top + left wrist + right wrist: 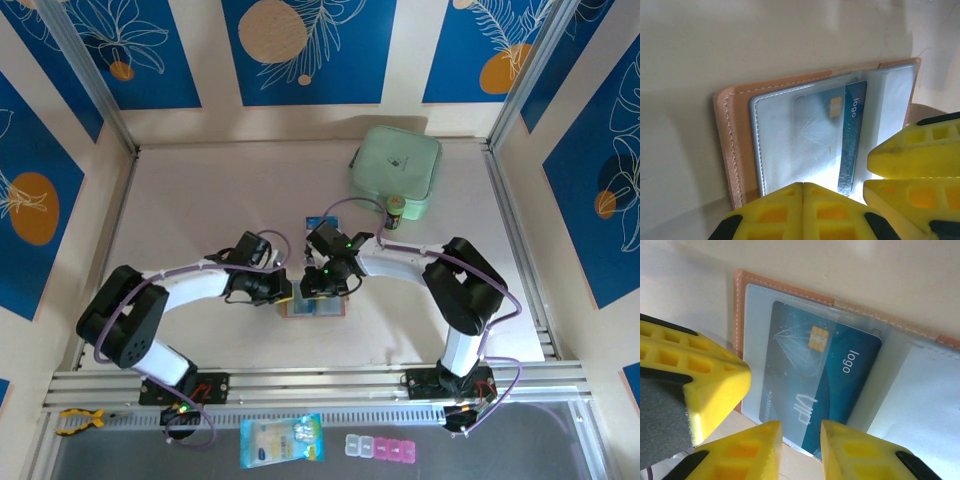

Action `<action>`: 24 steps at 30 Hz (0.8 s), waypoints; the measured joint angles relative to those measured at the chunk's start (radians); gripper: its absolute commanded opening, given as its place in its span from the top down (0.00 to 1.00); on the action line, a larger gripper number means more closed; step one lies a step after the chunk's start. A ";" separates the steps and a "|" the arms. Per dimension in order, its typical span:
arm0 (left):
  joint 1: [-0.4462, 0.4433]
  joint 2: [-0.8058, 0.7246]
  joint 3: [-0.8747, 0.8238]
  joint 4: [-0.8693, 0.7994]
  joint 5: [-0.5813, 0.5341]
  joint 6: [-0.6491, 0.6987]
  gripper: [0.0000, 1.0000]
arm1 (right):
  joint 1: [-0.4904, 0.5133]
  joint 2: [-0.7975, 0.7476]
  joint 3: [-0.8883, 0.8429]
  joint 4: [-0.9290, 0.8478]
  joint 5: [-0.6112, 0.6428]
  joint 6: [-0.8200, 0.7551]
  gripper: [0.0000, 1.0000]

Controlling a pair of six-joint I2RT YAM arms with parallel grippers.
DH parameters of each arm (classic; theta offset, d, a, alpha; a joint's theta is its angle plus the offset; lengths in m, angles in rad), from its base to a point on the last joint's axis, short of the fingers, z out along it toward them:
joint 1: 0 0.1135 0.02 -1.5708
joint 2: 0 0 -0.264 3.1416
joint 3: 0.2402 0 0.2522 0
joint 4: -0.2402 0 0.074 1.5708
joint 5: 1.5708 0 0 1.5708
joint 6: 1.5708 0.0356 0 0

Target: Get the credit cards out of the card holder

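The salmon-tan card holder [315, 308] lies open on the table between both arms. In the left wrist view its stitched tan edge [727, 135] frames a pale pocket with a blue and white credit card [850, 130] inside. My left gripper [802, 186] is shut, its tips in the air just above the holder. In the right wrist view the card [815, 375] shows a chip, "VIP" and "logo" under clear plastic. My right gripper [800, 432] is open, its fingertips standing either side of the card's near edge at the holder's rim [738, 300]. From above, the left gripper [285, 292] and right gripper [325, 285] almost touch.
A mint-green zip pouch [395, 170] sits at the back right with a small dark cylinder [396, 212] in front of it. Below the front rail lie a yellow clamp [80, 418], a blue packet [282, 440] and a pill organiser [385, 447].
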 measured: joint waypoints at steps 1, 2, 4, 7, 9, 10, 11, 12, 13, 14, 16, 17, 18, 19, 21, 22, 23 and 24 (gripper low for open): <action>-0.004 0.007 0.000 0.002 0.000 0.000 0.99 | -0.001 0.000 -0.002 0.000 0.000 0.000 0.72; -0.007 0.014 0.001 0.003 0.000 0.000 1.00 | -0.002 0.000 -0.003 0.000 0.000 0.000 0.73; -0.012 0.024 0.002 0.004 0.000 0.000 1.00 | -0.003 0.000 -0.008 0.000 0.000 0.003 0.72; -0.014 0.032 0.002 0.010 0.000 0.000 1.00 | -0.006 0.000 -0.011 0.000 0.000 0.007 0.72; -0.014 0.032 0.002 0.010 0.000 0.000 1.00 | -0.008 0.000 -0.011 0.001 0.000 0.007 0.71; -0.014 0.032 0.002 0.010 0.000 0.000 1.00 | -0.009 0.000 -0.011 0.001 0.000 0.007 0.70; -0.014 0.032 0.002 0.010 -0.001 0.000 1.00 | -0.010 0.000 -0.011 0.001 0.000 0.007 0.70; -0.014 0.032 0.002 0.010 -0.001 0.000 1.00 | -0.010 0.000 -0.013 0.002 0.000 0.008 0.70; -0.014 0.032 0.002 0.010 -0.001 0.000 1.00 | -0.011 0.000 -0.014 0.002 0.000 0.008 0.70; -0.014 0.032 0.002 0.010 -0.001 0.000 1.00 | -0.011 0.000 -0.015 0.003 0.000 0.008 0.70; -0.014 0.032 0.002 0.010 -0.001 0.000 1.00 | -0.012 0.000 -0.016 0.003 0.000 0.008 0.70; -0.014 0.032 0.002 0.010 -0.001 0.000 1.00 | -0.013 0.000 -0.016 0.004 0.000 0.008 0.70; -0.015 0.032 0.002 0.010 -0.001 0.000 1.00 | -0.014 0.001 -0.016 0.004 0.000 0.008 0.70; -0.015 0.032 0.002 0.010 -0.002 0.000 1.00 | -0.015 0.002 -0.016 0.005 0.000 0.008 0.69; -0.015 0.032 0.002 0.010 -0.002 0.000 1.00 | -0.015 0.006 -0.016 0.005 0.000 0.008 0.69; -0.015 0.032 0.002 0.010 -0.003 0.000 1.00 | -0.016 0.009 -0.016 0.005 0.000 0.008 0.69; -0.015 0.032 0.002 0.010 -0.004 0.000 1.00 | -0.016 0.014 -0.016 0.005 0.000 0.008 0.68; -0.015 0.032 0.002 0.010 -0.004 0.000 1.00 | -0.016 0.016 -0.016 0.005 0.000 0.008 0.68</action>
